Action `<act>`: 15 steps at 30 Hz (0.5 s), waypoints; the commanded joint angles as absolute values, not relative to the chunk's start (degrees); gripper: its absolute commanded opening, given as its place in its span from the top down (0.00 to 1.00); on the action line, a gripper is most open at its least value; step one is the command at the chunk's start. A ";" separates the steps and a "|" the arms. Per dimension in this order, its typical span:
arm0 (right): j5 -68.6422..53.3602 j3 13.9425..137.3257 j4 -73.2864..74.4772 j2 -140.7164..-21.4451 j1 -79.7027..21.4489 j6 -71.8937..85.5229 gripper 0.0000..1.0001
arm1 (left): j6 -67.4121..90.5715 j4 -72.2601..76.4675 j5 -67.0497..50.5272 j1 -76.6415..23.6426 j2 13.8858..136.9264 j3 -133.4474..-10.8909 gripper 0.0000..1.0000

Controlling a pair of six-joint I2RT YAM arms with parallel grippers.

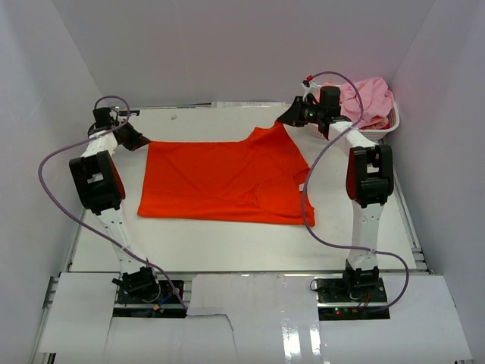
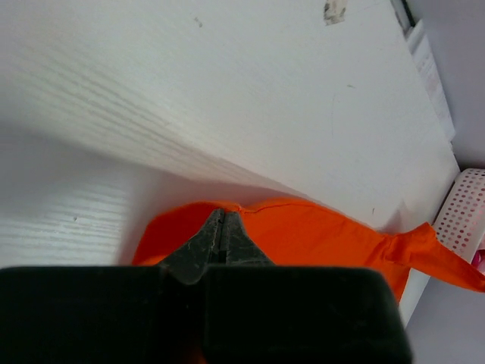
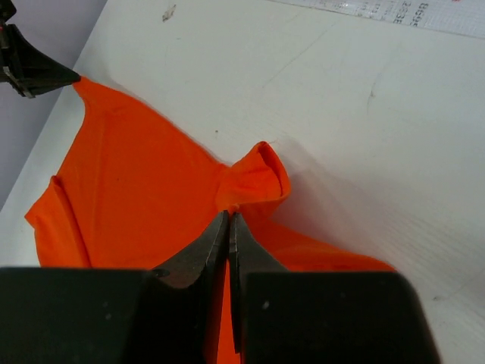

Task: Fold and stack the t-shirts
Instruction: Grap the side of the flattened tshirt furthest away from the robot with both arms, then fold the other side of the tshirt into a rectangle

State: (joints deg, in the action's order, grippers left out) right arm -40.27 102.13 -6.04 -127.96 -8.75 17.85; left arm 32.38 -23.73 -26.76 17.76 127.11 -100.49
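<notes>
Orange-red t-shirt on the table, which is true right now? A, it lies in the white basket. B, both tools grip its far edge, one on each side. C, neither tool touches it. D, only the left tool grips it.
B: the left tool and the right tool are each shut on cloth at the far edge of the orange-red t-shirt, which is spread on the table.

White perforated basket (image 1: 381,133), white table (image 1: 227,244)

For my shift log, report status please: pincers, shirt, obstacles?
Left pincer shut on orange t-shirt, far left corner. Right pincer shut on its far right edge. White basket just behind right pincer.
</notes>
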 commanded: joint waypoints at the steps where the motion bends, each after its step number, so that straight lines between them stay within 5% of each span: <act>1: -41.84 98.71 -9.40 -121.82 -8.61 17.14 0.92 | 32.17 -23.12 -25.31 17.93 121.20 -98.53 1.00; 15: -42.98 92.99 -8.96 -115.32 -8.61 15.91 0.92 | 32.78 -21.01 -25.49 18.19 116.81 -93.96 1.00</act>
State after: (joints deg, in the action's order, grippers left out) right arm -41.60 93.71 -7.38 -118.74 -8.75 17.30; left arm 32.67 -22.68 -25.91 17.85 121.89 -94.48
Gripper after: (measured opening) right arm 0.080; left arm 0.035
